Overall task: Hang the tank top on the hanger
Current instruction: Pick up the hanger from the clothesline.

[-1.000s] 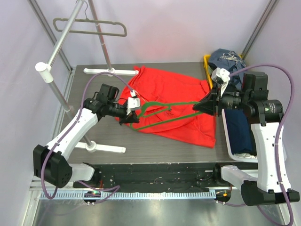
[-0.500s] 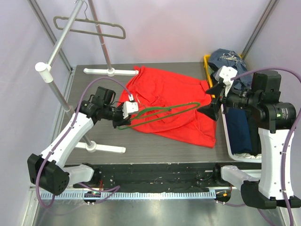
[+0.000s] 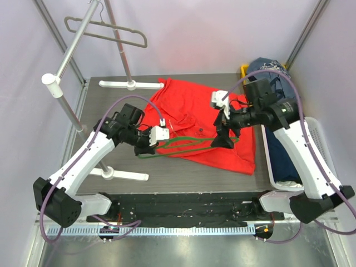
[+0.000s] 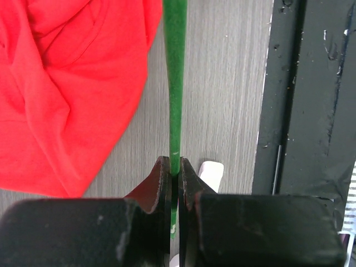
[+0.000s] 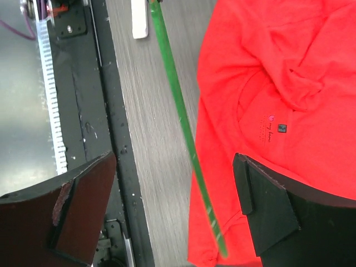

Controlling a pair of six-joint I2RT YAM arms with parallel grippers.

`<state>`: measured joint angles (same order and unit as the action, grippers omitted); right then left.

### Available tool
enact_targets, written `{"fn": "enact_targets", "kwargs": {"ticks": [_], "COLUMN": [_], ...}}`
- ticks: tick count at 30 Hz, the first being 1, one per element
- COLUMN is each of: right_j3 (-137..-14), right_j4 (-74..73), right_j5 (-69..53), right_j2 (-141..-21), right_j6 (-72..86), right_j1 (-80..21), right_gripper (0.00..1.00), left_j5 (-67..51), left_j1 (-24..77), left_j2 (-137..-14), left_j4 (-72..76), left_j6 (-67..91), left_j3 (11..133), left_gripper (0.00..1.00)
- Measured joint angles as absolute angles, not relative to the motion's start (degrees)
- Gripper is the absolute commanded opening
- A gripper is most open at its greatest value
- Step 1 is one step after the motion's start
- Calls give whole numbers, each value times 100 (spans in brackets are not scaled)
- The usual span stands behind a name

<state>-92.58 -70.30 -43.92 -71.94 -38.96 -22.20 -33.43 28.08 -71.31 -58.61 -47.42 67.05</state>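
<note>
Left end effector (image 3: 153, 139) is clenched on the hanger (image 3: 183, 146), just off the tank top's (image 3: 200, 105) left edge in the top view. My right end effector (image 3: 222, 133) hovers released over the tank top.

Left wrist: green bar pinched between my jaws, tank top beside it on the worktop (image 4: 222, 83).

Right wrist: fingers spread wide, hanger bar crossing the tank top's edge below them.

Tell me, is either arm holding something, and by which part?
The left gripper pinches the green hanger by a thin bar near one end. The right gripper is open above the red tank top, holding nothing.
</note>
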Motion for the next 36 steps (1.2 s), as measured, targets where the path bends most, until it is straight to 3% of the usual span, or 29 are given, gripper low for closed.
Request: {"fn": "enact_targets", "kwargs": {"ticks": [13, 18, 21, 30, 36], "right_j3": [-8932, -8527, -8337, -7885, -7546], "right_j4": [-6716, -6733, -6698, -6576, -6600], "right_j5": [-3385, -3177, -3133, -2554, -2169], "right_j2": [-7688, -7693, -7688, -7616, -7400], "right_j6": [-3979, -4110, -4160, -4272, -4381], "right_j1": [-3247, -3269, -3267, -3295, -3295], "right_gripper": [93, 79, 75, 93, 93], "left_j5": [-3037, -2915, -2860, -2783, -2711], "left_j1": [3352, 3426, 3452, 3492, 3492], "left_j2": [-7679, -7765, -7769, -7773, -7767], "left_j4": [-6191, -6305, -6353, -6462, -6510], "left_j6": [-4740, -4740, -4740, -4748, -4816], "left_j3": [7210, 7325, 7382, 7446, 7446], "left_gripper": [0, 0, 0, 0, 0]}}
